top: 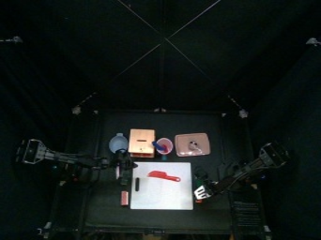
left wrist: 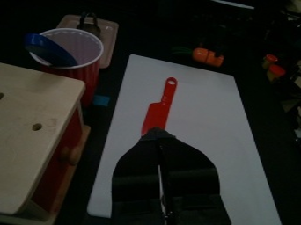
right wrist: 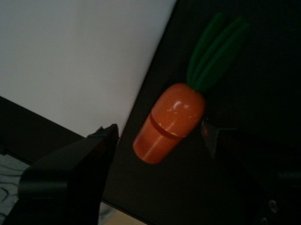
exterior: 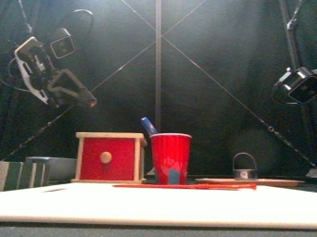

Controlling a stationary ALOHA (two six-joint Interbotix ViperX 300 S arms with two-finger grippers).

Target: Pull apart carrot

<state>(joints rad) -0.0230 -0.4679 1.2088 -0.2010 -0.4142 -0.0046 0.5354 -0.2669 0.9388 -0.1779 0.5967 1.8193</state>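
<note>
The carrot, a stubby orange piece with green leaves at its upper end, is seen in the middle of the right wrist frame, lying on the black table just beside the edge of the white board; a seam is visible across its orange body. The right gripper is held over it with its jaws spread apart on either side of the carrot's lower end, and no contact can be made out. In the top frame, the board is found at lower centre, with a flat red piece laid on it. The left gripper is seen at the bottom of the left wrist frame with its jaws pressed together and nothing between them, above the near end of the red piece. A red cup and a wooden box are shown at the left of that frame.
</note>
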